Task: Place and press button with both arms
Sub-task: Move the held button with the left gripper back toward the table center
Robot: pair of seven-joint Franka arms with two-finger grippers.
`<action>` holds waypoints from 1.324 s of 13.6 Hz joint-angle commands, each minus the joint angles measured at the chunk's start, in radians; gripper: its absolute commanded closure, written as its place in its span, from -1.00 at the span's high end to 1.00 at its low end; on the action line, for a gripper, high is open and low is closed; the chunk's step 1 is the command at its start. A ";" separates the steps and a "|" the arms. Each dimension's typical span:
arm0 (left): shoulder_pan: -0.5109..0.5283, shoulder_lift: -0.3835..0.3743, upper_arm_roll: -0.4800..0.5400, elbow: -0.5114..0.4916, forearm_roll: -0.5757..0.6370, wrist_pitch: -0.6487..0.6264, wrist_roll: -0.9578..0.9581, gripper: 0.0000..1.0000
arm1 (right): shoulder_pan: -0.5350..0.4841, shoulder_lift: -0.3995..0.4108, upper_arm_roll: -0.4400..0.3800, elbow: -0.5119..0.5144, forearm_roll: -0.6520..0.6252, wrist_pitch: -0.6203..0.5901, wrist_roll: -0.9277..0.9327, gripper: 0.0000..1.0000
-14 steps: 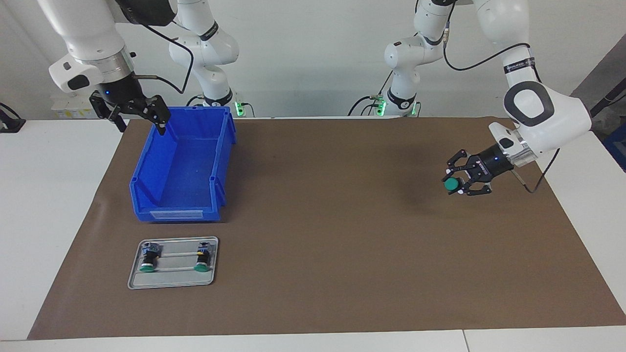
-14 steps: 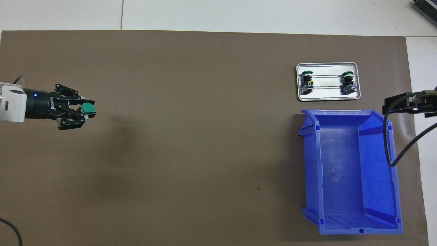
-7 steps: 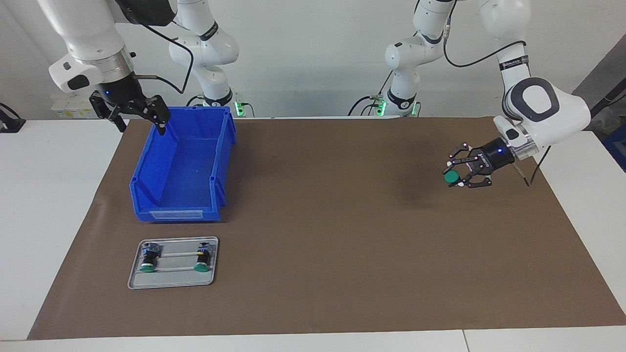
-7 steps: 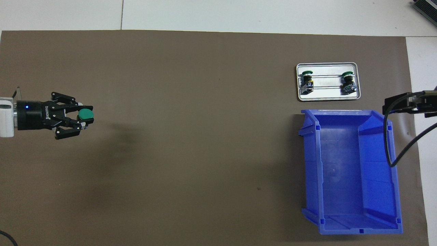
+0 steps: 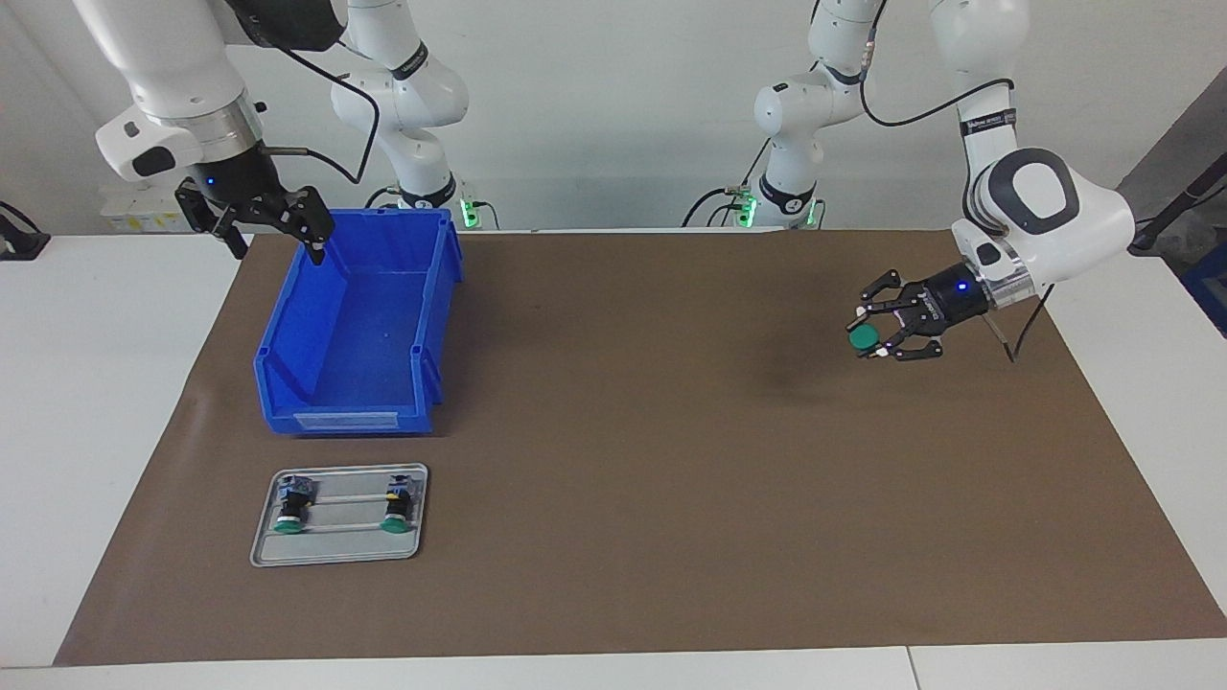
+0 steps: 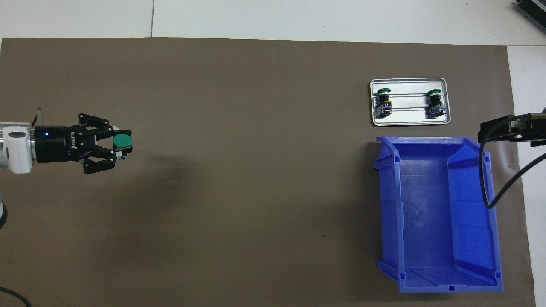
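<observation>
Now, my left tool is pinching the button between its fingertips, green cap facing up, the tool lying nearly level in the air over the brown mat at the left arm's end. The button's axis runs across the tool, cap end up. My right tool waits spread, empty, over the blue bin's rim nearest the tray. So the two are well apart, with bare mat between; I judge the placing comes first. The bin holds nothing. The tray, just beside it and farther from the robots, carries two more buttons, lying on their sides.
</observation>
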 commanded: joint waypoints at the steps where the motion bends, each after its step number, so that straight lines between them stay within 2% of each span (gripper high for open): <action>1: -0.153 -0.021 0.007 -0.034 -0.113 0.139 0.014 -0.74 | -0.007 -0.021 0.004 -0.021 0.012 -0.004 -0.025 1.00; 5: -0.377 0.003 0.007 -0.038 -0.298 0.401 0.012 -0.79 | -0.007 -0.021 0.004 -0.021 0.012 -0.004 -0.025 1.00; 6: -0.413 0.006 0.007 -0.038 -0.325 0.431 0.014 -0.80 | -0.007 -0.021 0.004 -0.021 0.012 -0.003 -0.025 1.00; 8: -0.445 0.017 0.007 -0.036 -0.330 0.472 0.020 -0.98 | -0.007 -0.021 0.004 -0.021 0.012 -0.004 -0.025 1.00; 9: -0.454 0.035 0.007 -0.035 -0.330 0.489 0.022 -0.99 | -0.007 -0.021 0.004 -0.021 0.012 -0.003 -0.025 1.00; 12: -0.448 0.046 0.006 -0.036 -0.362 0.474 0.071 -0.98 | -0.007 -0.021 0.004 -0.021 0.012 -0.003 -0.025 1.00; 14: -0.403 0.066 0.007 -0.042 -0.415 0.376 0.168 -0.99 | -0.007 -0.021 0.004 -0.021 0.012 -0.004 -0.025 1.00; 16: -0.344 0.117 0.007 -0.044 -0.434 0.281 0.289 -1.00 | -0.007 -0.021 0.004 -0.021 0.012 -0.003 -0.025 1.00; 18: -0.321 0.153 0.007 -0.044 -0.463 0.236 0.379 -0.99 | -0.007 -0.021 0.004 -0.021 0.012 -0.004 -0.025 1.00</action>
